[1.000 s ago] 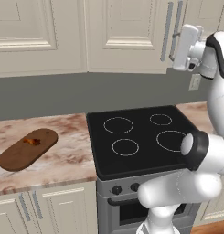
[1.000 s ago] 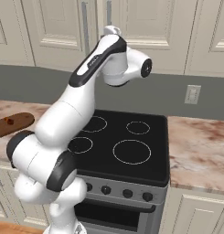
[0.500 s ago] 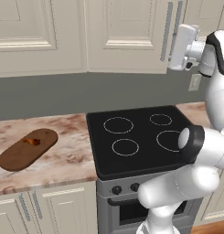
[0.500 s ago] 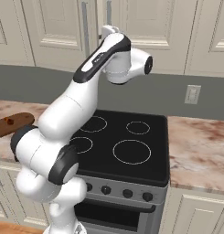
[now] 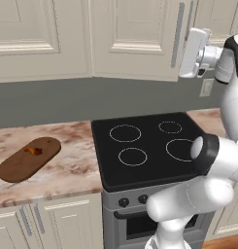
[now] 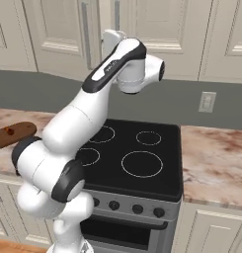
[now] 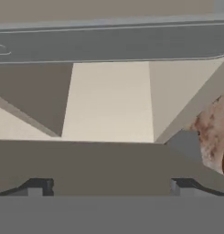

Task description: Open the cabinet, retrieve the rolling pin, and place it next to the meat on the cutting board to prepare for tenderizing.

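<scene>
Your gripper (image 5: pixel 184 54) sits high at the cabinet (image 5: pixel 135 39), at about 2 o'clock in the left base view, its white hand pressed up beside the long grey bar handle (image 5: pixel 178 35) of the door above the stove (image 5: pixel 149 146). The placement fits the opening step: the hand is level with the handle, so that a pull can swing the door.

In the hand view the two dark fingertips (image 7: pixel 38 186) stand well apart at the bottom edge, so the jaws look wide, with nothing seen between them. Whether they already bracket the bar, you cannot tell from these views.

The cabinet door above the stove appears slightly open. The rolling pin is presumably behind it, so retrieval has not begun.

The cutting board (image 5: pixel 28 158) lies on the counter (image 5: pixel 67 170) at 9 o'clock in the left base view, well apart from the arm. The meat (image 5: pixel 33 151) rests on it toward the far end, leaving bare board beside it for the pin.

Judgement: confirm the handle sits between the fingers before closing.
</scene>
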{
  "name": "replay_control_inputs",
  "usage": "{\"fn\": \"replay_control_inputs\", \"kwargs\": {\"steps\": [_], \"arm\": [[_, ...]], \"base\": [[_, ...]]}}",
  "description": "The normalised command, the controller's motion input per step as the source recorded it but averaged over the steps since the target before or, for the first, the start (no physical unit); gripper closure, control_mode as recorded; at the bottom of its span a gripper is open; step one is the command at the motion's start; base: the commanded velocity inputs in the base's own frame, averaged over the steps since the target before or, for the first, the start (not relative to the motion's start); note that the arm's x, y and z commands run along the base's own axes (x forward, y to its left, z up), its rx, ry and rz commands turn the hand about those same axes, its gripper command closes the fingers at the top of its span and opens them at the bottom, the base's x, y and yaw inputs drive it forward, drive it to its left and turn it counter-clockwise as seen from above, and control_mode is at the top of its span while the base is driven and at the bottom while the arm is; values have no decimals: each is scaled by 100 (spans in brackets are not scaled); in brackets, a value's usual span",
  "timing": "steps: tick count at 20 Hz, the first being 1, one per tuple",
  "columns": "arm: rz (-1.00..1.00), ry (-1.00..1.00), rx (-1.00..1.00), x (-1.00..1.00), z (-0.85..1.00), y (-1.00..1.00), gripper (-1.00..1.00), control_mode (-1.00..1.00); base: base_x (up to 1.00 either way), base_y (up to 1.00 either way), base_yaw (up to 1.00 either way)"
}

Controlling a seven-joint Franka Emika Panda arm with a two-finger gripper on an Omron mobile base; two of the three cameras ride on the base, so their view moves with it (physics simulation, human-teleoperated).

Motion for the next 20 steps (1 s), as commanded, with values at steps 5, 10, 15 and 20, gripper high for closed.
{"fn": "replay_control_inputs", "kwargs": {"steps": [5,10,15,20], "arm": [[15,-5,0,-72,-2,83,-100,-100],[14,-5,-2,-85,-9,99,-100,-100],[14,-2,-5,-80,-17,100,-100,-100],[13,0,-4,-57,-20,100,-100,-100]], "base": [[0,0,0],[0,0,0],[0,0,0],[0,0,0]]}}
